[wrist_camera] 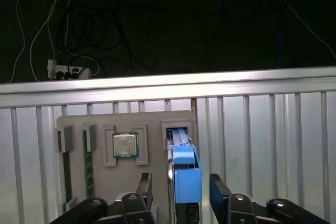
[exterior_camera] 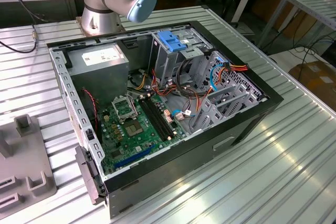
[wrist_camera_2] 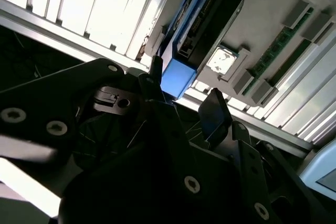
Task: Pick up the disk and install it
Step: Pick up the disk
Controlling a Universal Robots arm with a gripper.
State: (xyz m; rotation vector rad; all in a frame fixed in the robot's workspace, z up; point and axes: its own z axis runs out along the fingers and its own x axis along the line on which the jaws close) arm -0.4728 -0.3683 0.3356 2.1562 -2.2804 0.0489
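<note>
In both wrist views the disk [wrist_camera: 186,167] [wrist_camera_2: 202,19] stands on edge in a slot of a grey fixture tray [wrist_camera: 152,121], its bright blue carrier end [wrist_camera_2: 178,77] facing the camera. My gripper [wrist_camera: 181,181] [wrist_camera_2: 184,83] is open and straddles that blue end. One black finger [wrist_camera: 145,187] sits on one side and the other finger [wrist_camera: 218,190] on the opposite side, each with a small gap to the disk.
On the fixture tray, a processor chip [wrist_camera: 125,145] and a memory stick [wrist_camera: 87,166] lie beside the disk. The open computer case [exterior_camera: 252,114] lies on the ribbed metal table, its drive cage topped by a blue bracket [exterior_camera: 170,40]. Beyond the table edge [wrist_camera: 168,85], cables lie on the floor.
</note>
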